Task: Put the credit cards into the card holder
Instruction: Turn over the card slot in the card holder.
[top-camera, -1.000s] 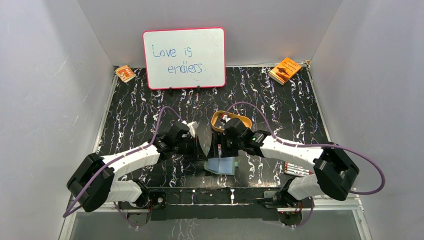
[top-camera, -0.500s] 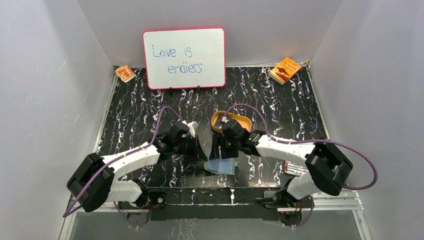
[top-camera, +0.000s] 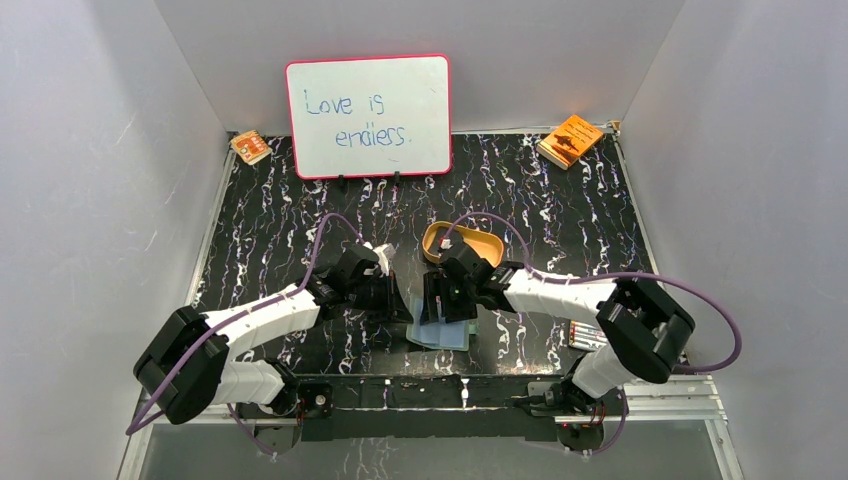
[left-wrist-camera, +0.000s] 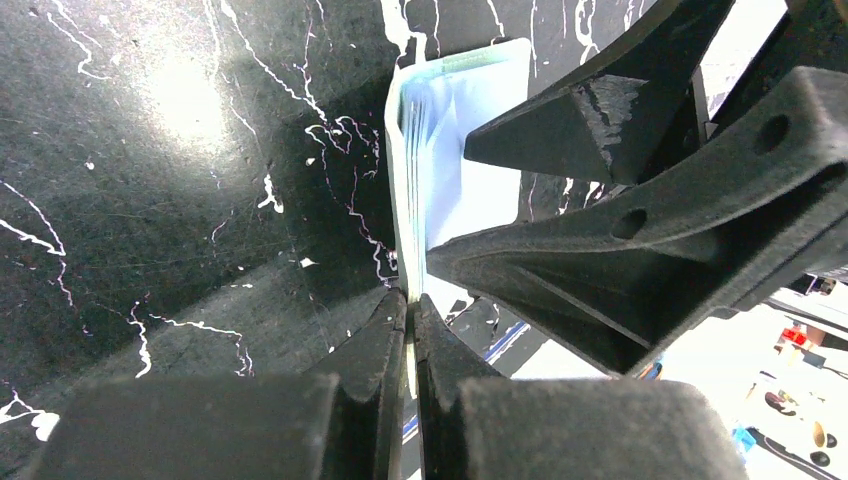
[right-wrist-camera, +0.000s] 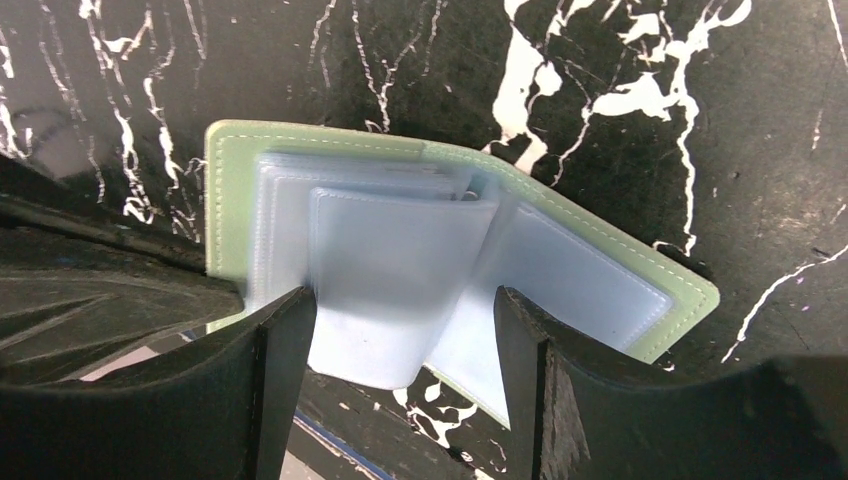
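Clamping the card holder (right-wrist-camera: 400, 240) edge, closed left jaws hide it; open right jaws straddle its middle.

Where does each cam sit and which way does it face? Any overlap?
Top external: above and behind the bases, looking down on the table; left arm, right arm and the whiteboard at the far end show.
Left wrist: on the left arm, looking along the left fingers, shut on the card holder edge; the right fingers cross in from the right.
Right wrist: on the right arm, looking down between the spread right fingers at the opened card holder.
Shared: all three see the card holder.
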